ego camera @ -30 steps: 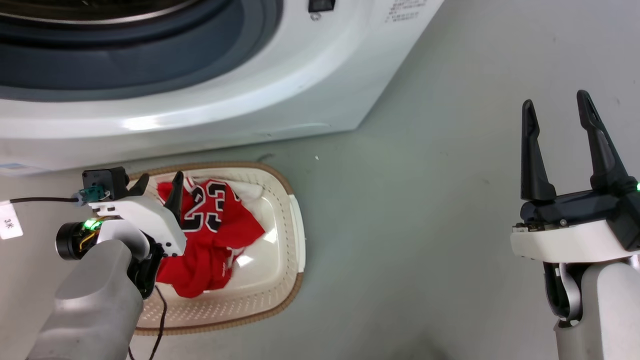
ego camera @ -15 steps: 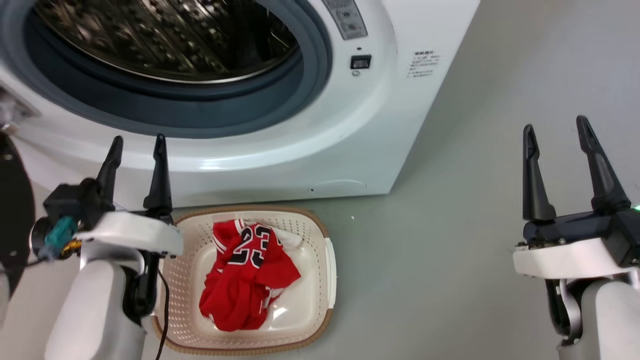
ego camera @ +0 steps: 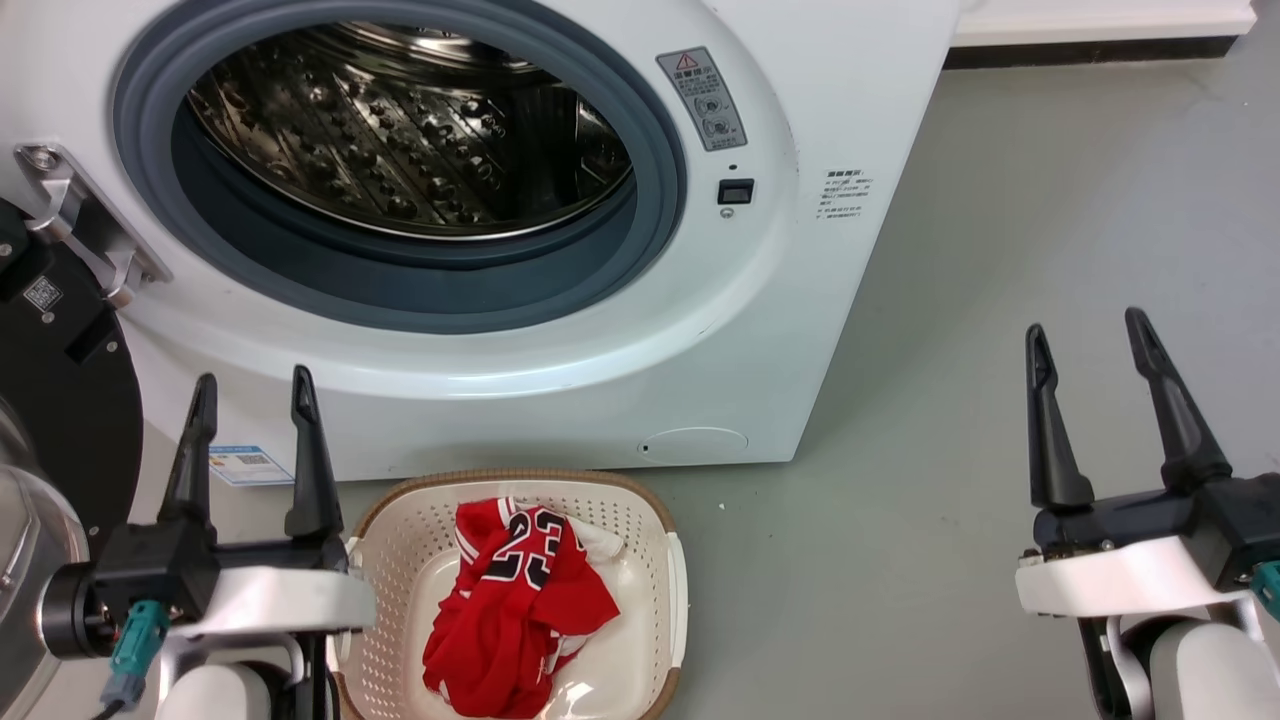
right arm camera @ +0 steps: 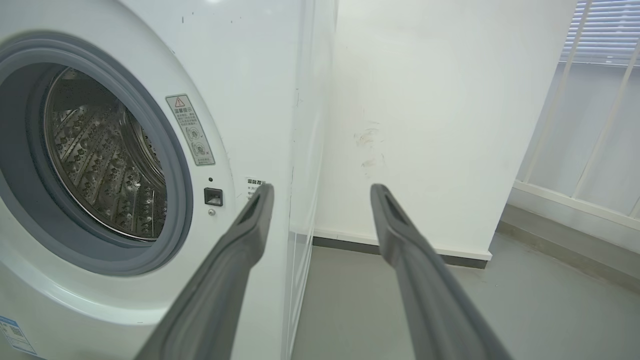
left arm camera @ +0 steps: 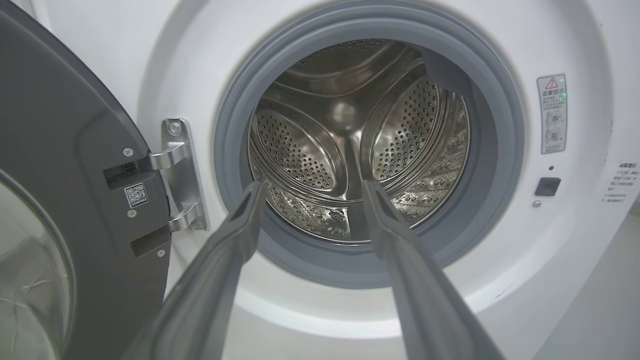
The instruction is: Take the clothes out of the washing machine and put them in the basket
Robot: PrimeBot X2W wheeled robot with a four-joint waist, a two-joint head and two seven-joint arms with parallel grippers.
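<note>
The white washing machine (ego camera: 800, 120) stands in front of me with its door (ego camera: 50, 400) swung open to the left. Its steel drum (ego camera: 400, 130) shows bare metal in every view (left arm camera: 350, 140) (right arm camera: 100, 160). Red clothes (ego camera: 520, 610) with a black "23" lie bunched in the cream basket (ego camera: 385, 560) on the floor below the opening. My left gripper (ego camera: 252, 385) is open, level with the machine's lower front, left of the basket, pointing at the drum mouth (left arm camera: 310, 187). At the right, over bare floor, my right gripper (ego camera: 1085, 320) (right arm camera: 320, 190) also stands open and holds nothing.
Grey floor (ego camera: 1000, 250) spreads to the machine's right. A white wall (right arm camera: 425, 100) with a dark skirting runs behind it, and a blinded window (right arm camera: 600, 30) is farther right. The door's metal hinge (left arm camera: 177, 175) sits left of the rubber ring (left arm camera: 495, 150).
The head camera has tilted up, bringing the drum opening into view. My left gripper rose out of the basket, leaving the red clothes in it, and now points at the machine.
</note>
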